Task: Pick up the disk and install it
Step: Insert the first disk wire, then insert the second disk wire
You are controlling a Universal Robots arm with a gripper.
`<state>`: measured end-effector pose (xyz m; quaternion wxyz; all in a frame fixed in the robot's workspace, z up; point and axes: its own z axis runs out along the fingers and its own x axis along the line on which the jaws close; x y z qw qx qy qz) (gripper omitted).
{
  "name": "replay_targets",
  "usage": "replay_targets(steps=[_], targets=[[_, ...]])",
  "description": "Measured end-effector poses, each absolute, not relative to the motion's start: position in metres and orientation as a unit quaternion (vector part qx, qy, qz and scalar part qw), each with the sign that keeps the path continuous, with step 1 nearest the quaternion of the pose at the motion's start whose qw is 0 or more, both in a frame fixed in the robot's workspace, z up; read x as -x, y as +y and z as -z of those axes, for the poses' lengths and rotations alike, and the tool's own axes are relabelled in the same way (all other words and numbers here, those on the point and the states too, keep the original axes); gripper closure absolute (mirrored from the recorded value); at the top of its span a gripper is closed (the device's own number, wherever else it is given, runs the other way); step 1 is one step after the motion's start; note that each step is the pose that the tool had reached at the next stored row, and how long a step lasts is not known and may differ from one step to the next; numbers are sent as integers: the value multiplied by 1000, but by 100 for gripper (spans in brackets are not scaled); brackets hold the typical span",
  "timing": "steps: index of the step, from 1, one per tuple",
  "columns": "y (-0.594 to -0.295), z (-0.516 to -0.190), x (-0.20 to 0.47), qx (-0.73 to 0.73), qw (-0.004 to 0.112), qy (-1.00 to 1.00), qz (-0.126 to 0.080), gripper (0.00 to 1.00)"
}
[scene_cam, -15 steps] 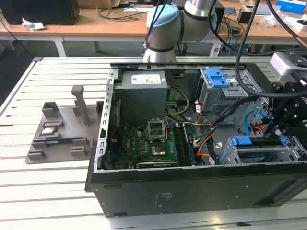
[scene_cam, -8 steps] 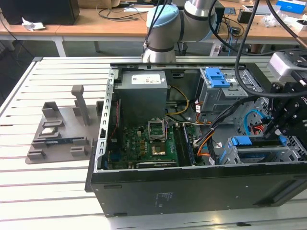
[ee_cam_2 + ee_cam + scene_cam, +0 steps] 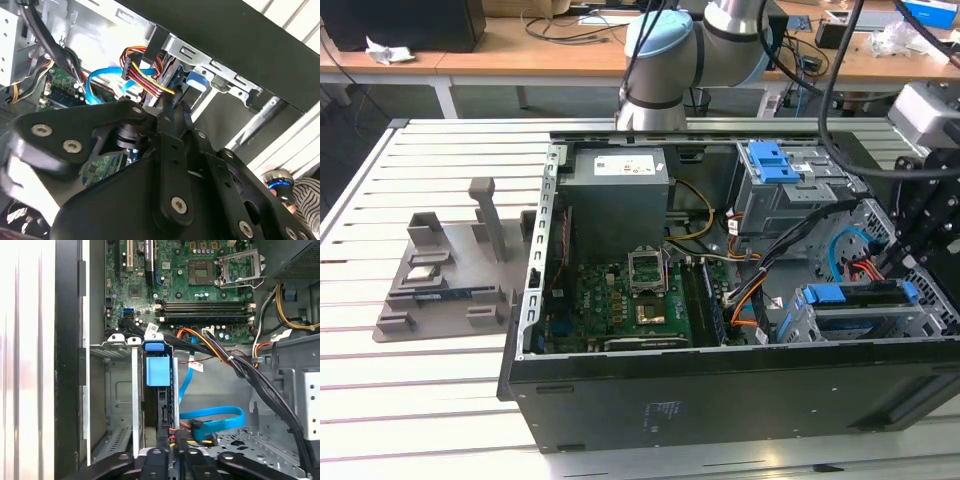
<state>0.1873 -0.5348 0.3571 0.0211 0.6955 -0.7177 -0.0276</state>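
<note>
The disk (image 3: pixel 855 297), with its blue carrier frame, stands on edge in the drive bay at the front corner of the open computer case, on the exterior view's right. My gripper (image 3: pixel 917 262) hangs over that bay's outer end. In the first wrist view the disk (image 3: pixel 159 372) runs away from my gripper (image 3: pixel 172 452), which is nearly closed by its near end at the orange and yellow cable plug. In the second wrist view the black linkages of my gripper (image 3: pixel 167 107) meet just short of the blue carrier (image 3: pixel 195 80).
Inside the case lie the green motherboard (image 3: pixel 620 300), the grey power supply box (image 3: pixel 617 190) and an upper drive cage with a blue latch plate (image 3: pixel 772 162). Cable bundles (image 3: pixel 760 290) and a blue flat cable (image 3: pixel 215 415) cross beside the bay. A grey fixture (image 3: pixel 445 270) sits on the slatted table.
</note>
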Motion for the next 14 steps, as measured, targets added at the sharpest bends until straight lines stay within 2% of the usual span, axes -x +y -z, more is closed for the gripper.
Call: replay_targets(steps=[1,5,14], targets=[[-535,-362,-187,-696,21,-718,28,90],[-534,-383,-187,-696,21,-718,28,89],[-534,-384,-187,-696,21,-718,28,89]])
